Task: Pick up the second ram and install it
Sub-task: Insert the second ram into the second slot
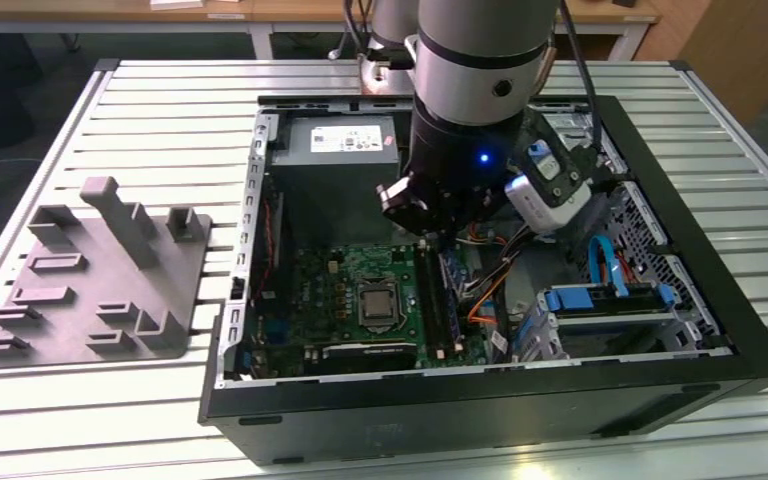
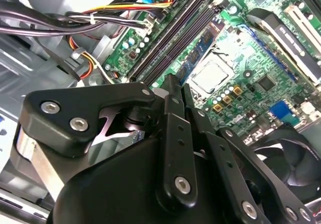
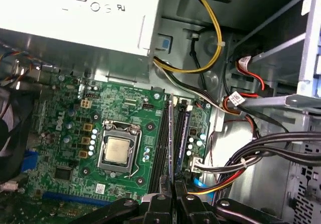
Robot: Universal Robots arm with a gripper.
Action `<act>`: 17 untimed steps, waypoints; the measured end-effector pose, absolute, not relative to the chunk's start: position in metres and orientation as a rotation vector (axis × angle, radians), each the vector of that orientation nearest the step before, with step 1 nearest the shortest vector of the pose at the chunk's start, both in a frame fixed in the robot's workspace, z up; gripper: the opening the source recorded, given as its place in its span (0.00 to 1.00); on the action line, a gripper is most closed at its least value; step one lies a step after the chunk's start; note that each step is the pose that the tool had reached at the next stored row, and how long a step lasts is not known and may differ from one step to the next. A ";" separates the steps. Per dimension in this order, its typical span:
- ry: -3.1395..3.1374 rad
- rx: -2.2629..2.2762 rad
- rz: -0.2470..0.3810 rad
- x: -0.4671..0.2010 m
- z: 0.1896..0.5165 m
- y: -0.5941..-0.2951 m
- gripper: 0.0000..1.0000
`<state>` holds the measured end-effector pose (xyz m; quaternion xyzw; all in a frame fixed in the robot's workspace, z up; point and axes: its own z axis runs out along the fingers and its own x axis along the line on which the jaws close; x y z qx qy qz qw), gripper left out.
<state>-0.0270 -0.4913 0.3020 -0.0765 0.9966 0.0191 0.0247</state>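
Slatted metal table (image 1: 157,100), open computer case (image 1: 491,410), second ram (image 3: 170,133) in pincer (image 3: 173,184)

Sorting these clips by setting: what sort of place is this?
Probably a robotics lab or workshop bench. An open computer case sits on a slatted metal table, a grey parts tray beside it, and a robot arm reaches into the case, its claw shut on a memory stick.

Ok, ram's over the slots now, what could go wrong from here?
1. The ram, edge-on in the gripper, hangs right beside the installed stick; a slight offset could land it on that stick or a slot edge instead of the empty slot.
2. Cables lie close to the slots' end and might snag the gripper.
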 end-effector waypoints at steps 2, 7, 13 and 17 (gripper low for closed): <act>3.084 -0.211 0.058 -0.027 0.302 -0.491 0.14; 3.087 -0.152 0.056 -0.027 0.302 -0.491 0.14; 3.088 -0.128 0.054 -0.027 0.302 -0.491 0.14; 3.088 -0.126 0.054 -0.027 0.301 -0.491 0.14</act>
